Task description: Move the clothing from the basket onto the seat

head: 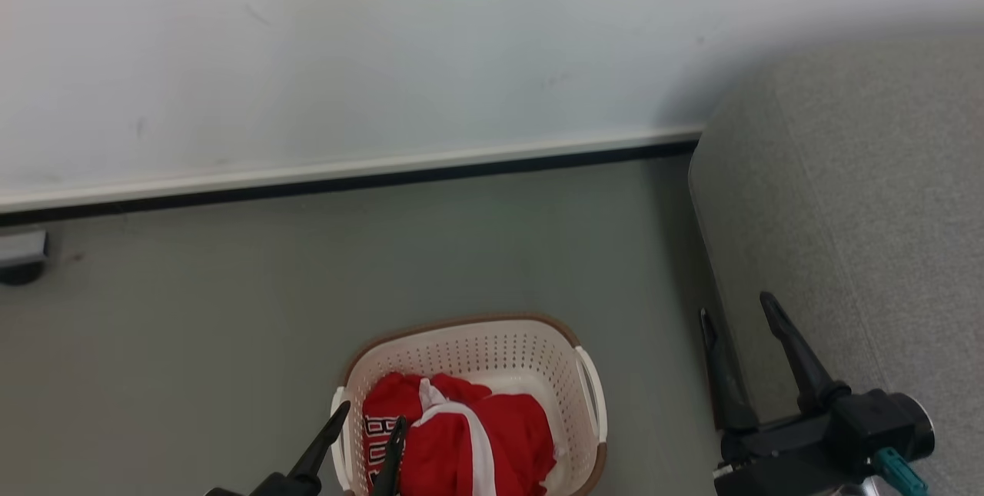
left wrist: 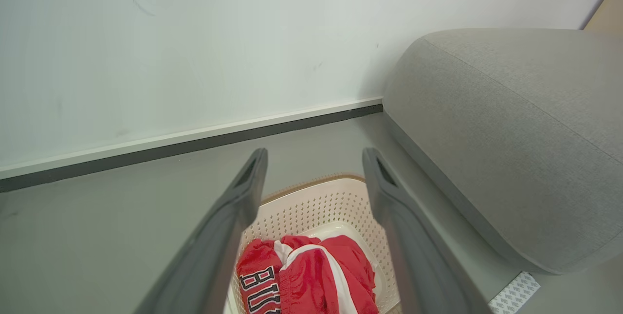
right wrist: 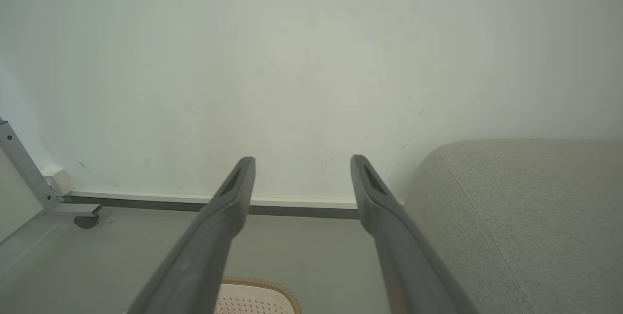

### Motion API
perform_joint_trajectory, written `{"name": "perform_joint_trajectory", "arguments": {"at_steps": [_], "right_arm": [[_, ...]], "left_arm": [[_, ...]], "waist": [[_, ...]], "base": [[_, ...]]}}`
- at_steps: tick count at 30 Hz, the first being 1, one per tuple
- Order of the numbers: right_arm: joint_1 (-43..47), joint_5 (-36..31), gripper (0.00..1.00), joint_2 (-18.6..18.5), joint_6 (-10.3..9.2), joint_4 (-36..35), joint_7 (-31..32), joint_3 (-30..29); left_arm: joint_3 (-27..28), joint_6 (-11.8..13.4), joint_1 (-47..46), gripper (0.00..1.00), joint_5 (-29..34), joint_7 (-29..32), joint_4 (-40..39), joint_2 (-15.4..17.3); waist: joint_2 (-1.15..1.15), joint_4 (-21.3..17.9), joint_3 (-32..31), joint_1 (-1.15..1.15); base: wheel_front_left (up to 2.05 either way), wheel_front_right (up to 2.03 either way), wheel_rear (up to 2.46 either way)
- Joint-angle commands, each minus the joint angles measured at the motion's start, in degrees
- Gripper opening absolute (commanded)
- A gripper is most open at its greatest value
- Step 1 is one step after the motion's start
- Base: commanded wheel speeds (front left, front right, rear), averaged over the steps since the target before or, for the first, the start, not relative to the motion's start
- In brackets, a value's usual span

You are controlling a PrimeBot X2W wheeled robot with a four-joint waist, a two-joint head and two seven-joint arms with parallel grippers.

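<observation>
Left gripper (head: 371, 415): held over the near left part of the basket (head: 492, 357), jaws spread wide, nothing gripped; one finger is seen above the basket's left rim, the other above the lettered garment. Contact with the cloth cannot be told.
Right gripper (head: 736, 307): held well to the right of the basket, in front of the seat's edge, fingers wide apart and empty.
Clothing (head: 461, 442): heaped inside the basket, towards its near side; red fabric with white stripes is seen, and black-and-white lettering on the piece at the left. How many pieces are in the heap cannot be told.
Basket: set on the grey floor (head: 231, 327), upright, its far half bare down to the perforated wall.
Seat (head: 869, 211): placed just right of the basket, a strip of floor between them; no garment is seen on the part in view.
Wall (head: 384, 42): beyond the basket, with a pale skirting and dark band along its foot.
Castor (head: 19, 257): far to the left of the basket, by the wall.
Done: nothing is judged finished; every garment in view lies in the basket.
Step in hand: a reach into the heap by the left gripper is judged likely.
Left: a garment is to be pinched, lifted clear of the rim, carried right to the seat and released, then the same for whatever remains.
</observation>
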Motion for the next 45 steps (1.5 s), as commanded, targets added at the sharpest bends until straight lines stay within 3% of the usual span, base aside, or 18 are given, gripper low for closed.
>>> {"name": "perform_joint_trajectory", "arguments": {"at_steps": [1,19,32,38,45], "right_arm": [[-1.4,0.3,1.00,-0.2,0.04,-0.5,-0.1,0.2],[-13.4,1.0,1.00,-0.8,0.04,-4.5,-0.1,3.6],[-19.8,1.6,1.00,3.0,0.04,-7.0,-0.1,5.0],[-21.5,2.8,1.00,4.8,0.04,-7.7,-0.1,5.9],[-22.6,3.6,1.00,5.6,0.04,-8.1,-0.1,6.0]], "left_arm": [[-0.4,-0.4,-1.7,1.00,0.5,-0.3,1.4,0.3],[-7.7,-1.9,-17.4,1.00,4.3,-0.3,21.1,3.6],[-15.2,-2.3,-34.1,1.00,9.0,-0.3,35.2,8.8],[-24.3,-2.4,-41.3,1.00,14.6,0.1,43.3,11.1],[-30.4,-2.5,-47.7,1.00,13.9,-0.2,49.3,11.0]], "waist": [[-0.01,-1.0,4.6,-0.01],[-0.01,-7.1,20.3,-0.01],[-0.01,-13.4,33.0,-0.01],[-0.01,-15.9,37.7,-0.01],[-0.01,-17.2,40.4,-0.01]], "base": [[0.00,0.00,0.00],[0.00,0.00,0.00],[0.00,0.00,0.00],[0.00,0.00,0.00],[0.00,0.00,0.00]]}}
